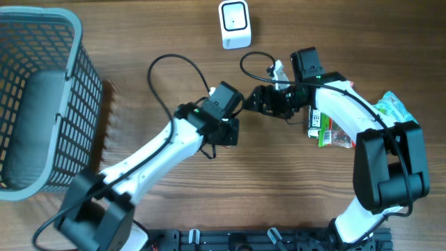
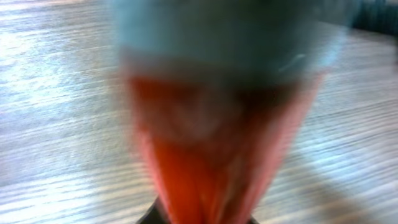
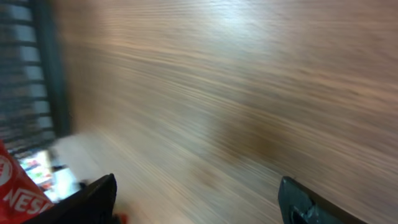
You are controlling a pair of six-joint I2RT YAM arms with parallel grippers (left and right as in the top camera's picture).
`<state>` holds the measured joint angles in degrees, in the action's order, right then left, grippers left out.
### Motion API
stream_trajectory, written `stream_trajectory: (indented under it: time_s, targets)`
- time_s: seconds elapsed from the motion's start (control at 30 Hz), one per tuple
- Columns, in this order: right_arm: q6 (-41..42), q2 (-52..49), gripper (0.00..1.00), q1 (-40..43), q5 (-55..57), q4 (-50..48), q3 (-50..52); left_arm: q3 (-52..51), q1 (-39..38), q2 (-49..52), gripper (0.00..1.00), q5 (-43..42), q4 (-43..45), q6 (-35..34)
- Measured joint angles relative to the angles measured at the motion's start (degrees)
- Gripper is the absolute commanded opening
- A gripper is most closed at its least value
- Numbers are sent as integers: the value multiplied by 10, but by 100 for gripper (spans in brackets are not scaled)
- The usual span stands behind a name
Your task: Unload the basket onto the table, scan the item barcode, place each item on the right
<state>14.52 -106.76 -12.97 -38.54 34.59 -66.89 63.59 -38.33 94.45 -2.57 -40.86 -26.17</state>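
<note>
A red packet [image 2: 211,149] with a teal upper part fills the blurred left wrist view. It rises from between the jaws of my left gripper [image 2: 202,220], which is shut on it. In the overhead view the left gripper [image 1: 237,109] sits at mid table, tip to tip with my right gripper [image 1: 259,100]. The right gripper [image 3: 198,184] stands wide open with only bare wood between its fingers. A red corner of the packet [image 3: 13,186] with white letters shows beside its left finger [image 3: 99,198]. The white barcode scanner [image 1: 235,24] stands at the far edge.
A large grey plastic basket [image 1: 38,97] takes up the left end of the table. Several snack packets lie at the right, one green and brown [image 1: 326,130] and one pale green [image 1: 391,109]. Black cables [image 1: 174,66] loop above the arms.
</note>
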Motion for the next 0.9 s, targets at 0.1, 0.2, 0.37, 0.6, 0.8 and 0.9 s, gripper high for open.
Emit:
stream_trajectory:
  time_s: [0.1,0.2,0.37,0.6,0.8,0.9]
  targets:
    - [-20,0,100,0,78,31,0,0,2,12,100,0,4,2]
    - [-27,0,100,0,120,38,0,17,7,6,92,0,-27,10]
    - [-24,0,51,0,132,44,0,73,32,-70,4,4,-42,15]
    - [-24,0,4,-8,117,51,0,64,31,-63,4,-21,-55,-30]
    - [-17,0,5,-34,115,44,0,22,17,11,4,-55,-19,-59]
    - [-7,0,7,-38,114,44,0,16,17,43,4,-59,11,-74]
